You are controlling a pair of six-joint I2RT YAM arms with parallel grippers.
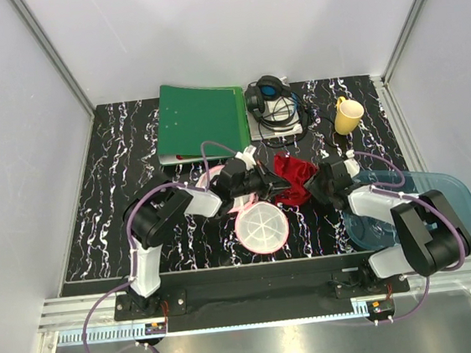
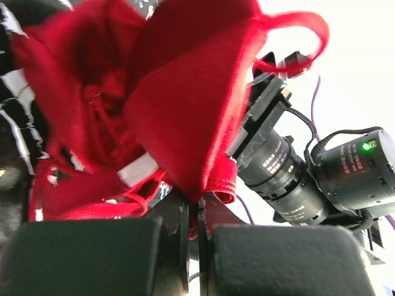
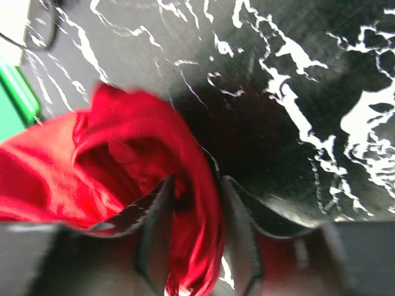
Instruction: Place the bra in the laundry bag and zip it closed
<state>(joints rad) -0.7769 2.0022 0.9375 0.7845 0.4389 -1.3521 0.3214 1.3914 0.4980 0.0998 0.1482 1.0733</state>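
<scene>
**Bra pinched at mid-table, bag just nearer**

The left gripper was clamped on a fold of the bra at mid-table. The right gripper had its jaws apart, with red cloth loose between them. The laundry bag lay just nearer, close to the near edge. Bare table stretched to the left. A green binder lined the far edge and a blue tray the right.

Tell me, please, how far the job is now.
Nothing is done yet: the bag lies on the table without the bra. In hand: the left jaws are shut on the bra, the right jaws stand parted around it. Left: put it in the bag and zip.
</scene>
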